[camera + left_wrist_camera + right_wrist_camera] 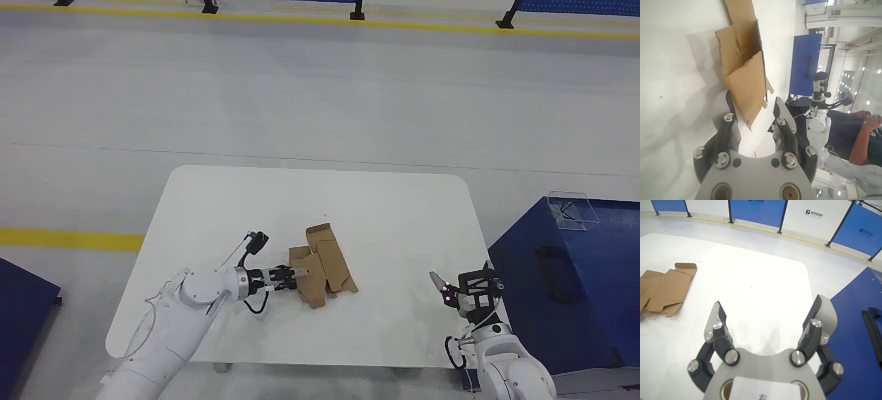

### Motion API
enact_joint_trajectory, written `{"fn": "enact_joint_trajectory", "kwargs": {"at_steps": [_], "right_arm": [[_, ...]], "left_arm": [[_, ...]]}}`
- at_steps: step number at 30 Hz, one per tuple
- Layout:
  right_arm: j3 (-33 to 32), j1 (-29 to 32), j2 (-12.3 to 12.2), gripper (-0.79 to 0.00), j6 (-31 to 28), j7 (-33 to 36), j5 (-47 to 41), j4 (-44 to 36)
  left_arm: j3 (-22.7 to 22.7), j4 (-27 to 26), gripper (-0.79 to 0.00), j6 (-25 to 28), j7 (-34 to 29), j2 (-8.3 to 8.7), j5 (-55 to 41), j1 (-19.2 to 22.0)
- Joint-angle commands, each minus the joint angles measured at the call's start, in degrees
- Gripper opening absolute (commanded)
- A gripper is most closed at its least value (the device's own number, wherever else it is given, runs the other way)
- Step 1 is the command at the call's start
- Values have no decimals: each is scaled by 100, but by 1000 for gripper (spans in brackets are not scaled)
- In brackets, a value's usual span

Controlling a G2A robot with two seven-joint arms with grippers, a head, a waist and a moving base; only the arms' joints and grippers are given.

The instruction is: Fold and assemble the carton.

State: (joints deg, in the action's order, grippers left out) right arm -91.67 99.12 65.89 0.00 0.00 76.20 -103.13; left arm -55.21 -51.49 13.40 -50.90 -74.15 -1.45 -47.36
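Carton (pixel 330 262): brown card, mostly flat, lying about mid-tabletop (pixel 300 190), well clear of every edge. In the top view its long axis is seen to run near to far, slightly slanted, with the near end turned a little to the right. A rounded tuck flap is seen at the far end in the right wrist view (pixel 666 289); notched flaps are seen at the near end. A second panel is spread to the left of the main strip, toward the left arm.

Left pincer (pixel 291 278): placed at the carton's left side, low over the tabletop and pointed right at the card. In the left wrist view (pixel 753 98) the fingers are held apart, and a torn-edged flap of the carton (pixel 747 79) is seen reaching into the gap. One finger (pixel 730 102) lies just beside or against the flap; which cannot be told. The other finger stands apart from it, so nothing is clamped. Behind the flap, the panels are seen partly lifted, forming a shallow open fold.

Right pincer (pixel 450 290): held over the near right part of the tabletop, close to the right edge, well apart from the carton. In its own wrist view (pixel 768 300) the fingers are spread wide with nothing between them, pointed toward the far side across bare tabletop (pixel 753 275).
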Motion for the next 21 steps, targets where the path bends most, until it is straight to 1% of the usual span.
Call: {"fn": "enact_joint_trajectory", "kwargs": {"at_steps": [1,4,6,8,10,12,14,16,18,21], "right_arm": [[0,0,0,0,0,0,0,0],[0,0,0,0,0,0,0,0],[0,0,0,0,0,0,0,0],[0,0,0,0,0,0,0,0],[0,0,0,0,0,0,0,0],[0,0,0,0,0,0,0,0],[0,0,0,0,0,0,0,0],[0,0,0,0,0,0,0,0],[0,0,0,0,0,0,0,0],[0,0,0,0,0,0,0,0]], "left_arm": [[43,191,-785,16,-41,-32,-83,77],[35,416,-785,153,-242,-60,-306,178],[14,439,-785,319,-398,-55,-391,177],[-52,348,-785,469,-478,-21,-404,127],[-169,144,-785,594,-576,40,-426,14],[-351,-192,-785,664,-869,121,-611,-162],[-608,-654,-785,740,-1167,233,-752,-399],[-931,-1254,-785,772,-1351,363,-814,-730],[-1265,-1934,-785,754,-1391,482,-822,-1128],[-1693,-2800,-785,613,-1456,624,-740,-1603]]}}
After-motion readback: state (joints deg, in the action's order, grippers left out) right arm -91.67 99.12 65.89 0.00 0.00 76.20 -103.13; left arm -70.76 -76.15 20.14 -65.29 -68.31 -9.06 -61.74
